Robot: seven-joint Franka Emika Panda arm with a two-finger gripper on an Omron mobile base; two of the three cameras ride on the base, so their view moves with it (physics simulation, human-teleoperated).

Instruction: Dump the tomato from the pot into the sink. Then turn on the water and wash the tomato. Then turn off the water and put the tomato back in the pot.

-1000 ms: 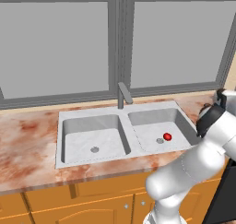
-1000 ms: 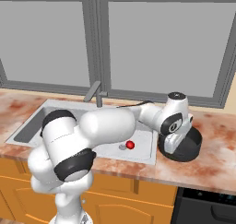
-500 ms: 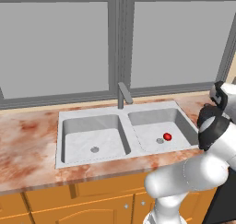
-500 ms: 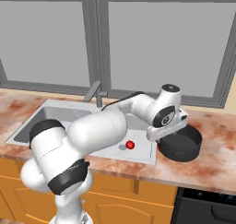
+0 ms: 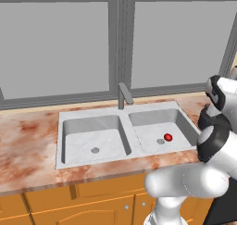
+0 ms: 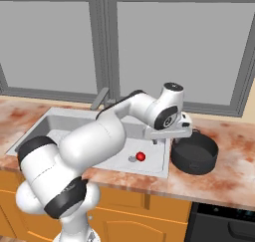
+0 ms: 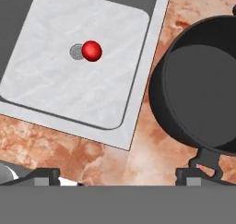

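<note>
Tomato (image 7: 91, 50) lies beside the drain in the sink's (image 5: 139, 147) right basin; pot (image 6: 195, 152) set empty on the bench. Gripper (image 6: 168, 132) has lifted clear, jaws wide. Faucet next.

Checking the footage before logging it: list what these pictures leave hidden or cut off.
- Pot: hand view, its right side cut by the frame edge.
- Pot: right base view, its left rim behind the arm's hand.
- Faucet: right base view, its base hidden by the arm.
- Sink: right base view, left basin mostly behind the arm.
</note>
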